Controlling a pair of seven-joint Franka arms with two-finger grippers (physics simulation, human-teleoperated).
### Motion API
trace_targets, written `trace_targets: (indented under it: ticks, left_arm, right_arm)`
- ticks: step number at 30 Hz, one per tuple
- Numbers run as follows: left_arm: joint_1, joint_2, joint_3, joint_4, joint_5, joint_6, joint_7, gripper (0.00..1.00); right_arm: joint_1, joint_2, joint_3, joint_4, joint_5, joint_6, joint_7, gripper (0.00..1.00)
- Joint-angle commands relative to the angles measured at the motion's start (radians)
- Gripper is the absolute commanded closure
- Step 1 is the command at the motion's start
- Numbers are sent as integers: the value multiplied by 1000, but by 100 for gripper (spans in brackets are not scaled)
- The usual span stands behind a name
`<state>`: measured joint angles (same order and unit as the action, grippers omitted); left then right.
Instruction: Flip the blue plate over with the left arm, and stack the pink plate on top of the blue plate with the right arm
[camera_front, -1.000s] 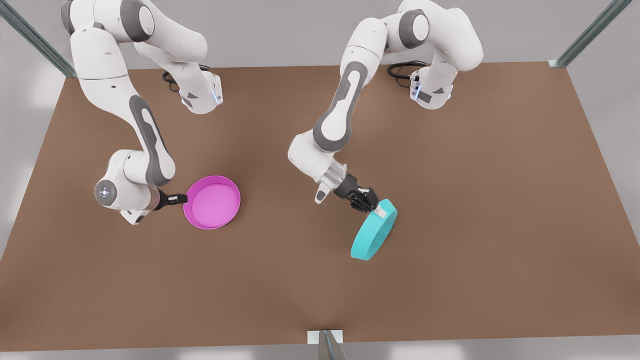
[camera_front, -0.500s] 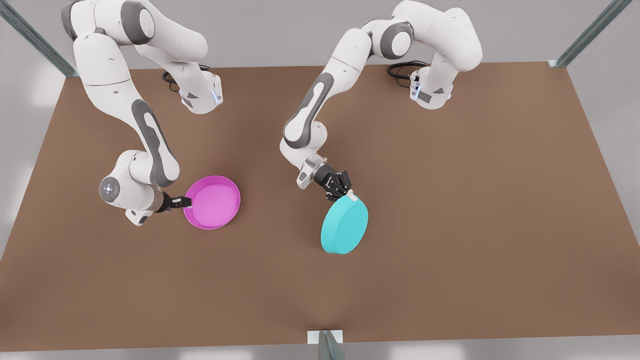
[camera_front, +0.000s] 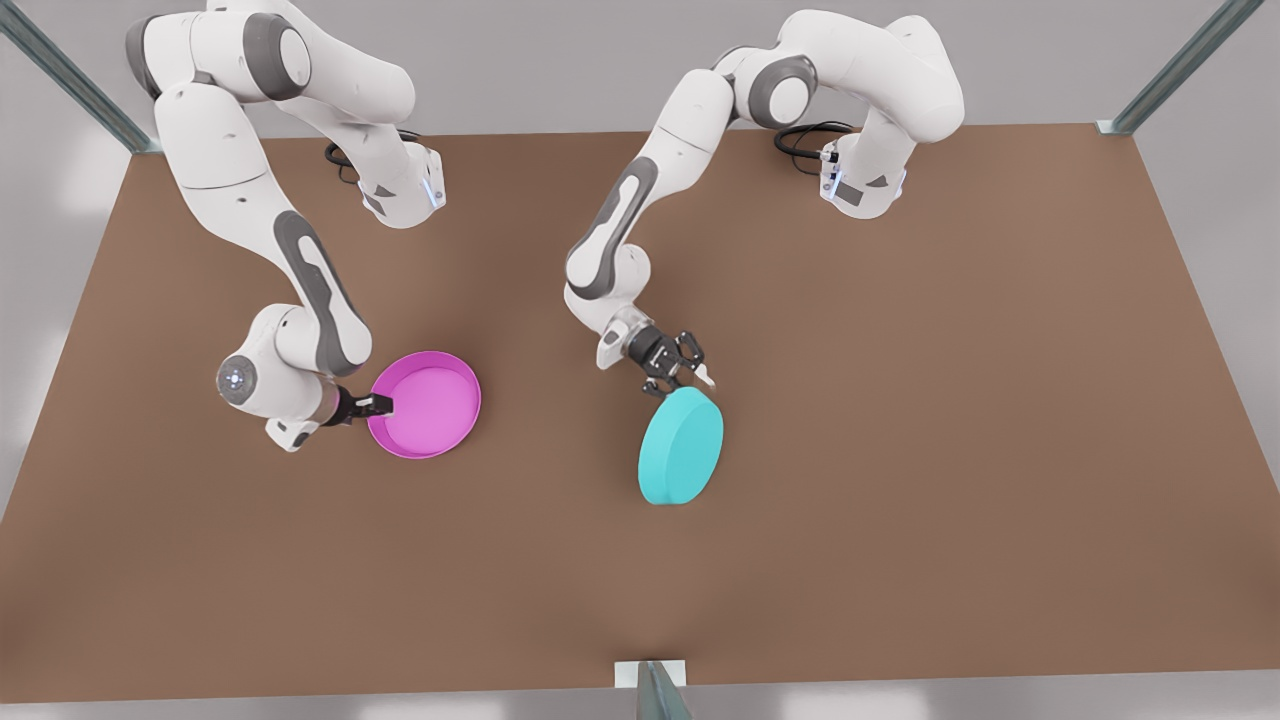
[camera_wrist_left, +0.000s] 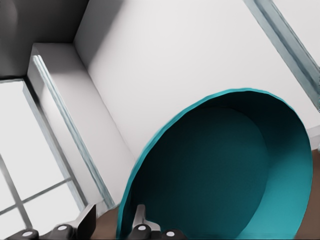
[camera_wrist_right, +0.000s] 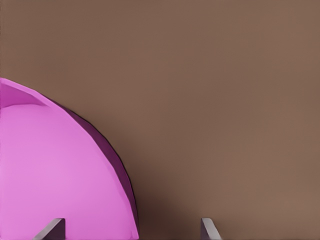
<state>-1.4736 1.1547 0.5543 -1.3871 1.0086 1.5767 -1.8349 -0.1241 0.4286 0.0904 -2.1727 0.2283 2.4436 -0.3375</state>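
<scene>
- Left gripper (camera_front: 678, 372): fingers spread, just above the tilted, smooth round blue plate (camera_front: 681, 446), base up.
- Right gripper (camera_front: 372, 404): fingers wide, straddling the glossy pink plate (camera_front: 428, 404)'s rim.

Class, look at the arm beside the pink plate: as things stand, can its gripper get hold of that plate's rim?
Probably yes. The right gripper sits open at the pink plate, its fingers astride the rim, and nothing else lies between them.

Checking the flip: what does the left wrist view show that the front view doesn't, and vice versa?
Left wrist: the hollow inside of the blue plate, the open left gripper at its rim. Front: its flat base, tilted on the table; the pink plate, the open right gripper at its rim. Both: blue plate, left gripper.
</scene>
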Motion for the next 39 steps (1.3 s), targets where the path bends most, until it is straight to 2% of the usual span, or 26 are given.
trace_targets:
  ticks: [1, 3, 5, 7, 9, 10, 12, 13, 14, 15, 16, 17, 18, 19, 20, 22, 23, 24, 25, 26, 28, 31, 39]
  left_arm:
    - [2, -4, -19, -1, -4, -72, -227, 19]
    - [2, -26, -56, 3, -4, -113, -87, 14]
    - [-8, -38, -106, 63, -76, -165, -77, 14]
    - [-8, -41, -171, 287, -245, -239, -26, 14]
    - [-5, -43, -180, 490, -419, -233, -38, 13]
    - [9, -99, -171, 553, -537, -231, -40, 13]
    - [179, -453, -169, 534, -930, -236, 170, 15]
    - [315, -588, -168, 522, -1057, -294, 369, 15]
    - [626, -721, -168, 524, -1233, -460, 851, 10]
    - [772, -739, -163, 528, -1230, -530, 1149, 6]
    - [881, -762, -149, 530, -1230, -555, 1322, 3]
    - [955, -765, -82, 527, -1228, -566, 1522, 0]
    - [963, -764, -10, 522, -1225, -564, 1648, 0]
    - [995, -768, 1, 493, -1233, -560, 1687, 0]
    - [1087, -805, -65, 422, -1233, -549, 1723, 0]
    - [1240, -813, -281, 333, -1220, -429, 1703, 0]
    - [1392, -859, -470, 199, -1216, -302, 1651, 0]
    - [1438, -946, -565, 9, -1110, -29, 1563, 0]
    - [1446, -1016, -613, -153, -991, 83, 1603, 0]
    - [1447, -1012, -613, -150, -972, 71, 1687, 0]
    - [1444, -971, -603, -87, -973, -56, 1655, 0]
    - [1446, -969, -600, -41, -978, -122, 1672, 0]
    - [1449, -971, -593, -27, -1029, -144, 1680, 0]
  right_arm:
    - [0, -1, 3, -2, 3, 22, -32, 0]
    - [0, 2, 5, -2, 3, 32, -34, 0]
    - [0, 4, 6, -4, 3, 41, -32, 0]
    - [0, 4, 6, -4, 3, 43, -32, 0]
    - [0, 4, 6, -6, 3, 43, -32, 0]
    - [0, 4, 6, -6, 3, 42, -32, 0]
    - [0, 4, 12, -10, 3, 45, -32, 0]
    - [0, 4, 14, -12, 3, 51, -34, 0]
    - [0, 4, 15, -12, 3, 51, -34, 0]
    - [0, 2, 15, -12, 3, 51, -34, 0]
    - [-3, 2, 19, -12, 3, 51, -35, 7]
    - [-3, 2, 19, -12, 3, 51, -35, 23]
    - [-5, 4, 19, -12, 3, 51, -35, 31]
    - [-3, 5, 19, -10, 3, 52, -35, 34]
    - [-3, 13, 19, -10, 3, 60, -35, 35]
    - [0, 21, 20, -7, 3, 66, -35, 43]
    - [0, 21, 20, -6, 3, 66, -37, 47]
    - [0, 21, 22, -4, 3, 66, -37, 51]
    - [0, 21, 25, -4, 3, 66, -35, 58]
    - [0, 21, 26, -4, 3, 66, -37, 61]
    - [0, 21, 31, -1, 3, 66, -49, 79]
    - [-14, 9, 60, -6, 5, 58, -46, 79]
    - [-14, -103, 141, 1, 250, -57, -48, 79]
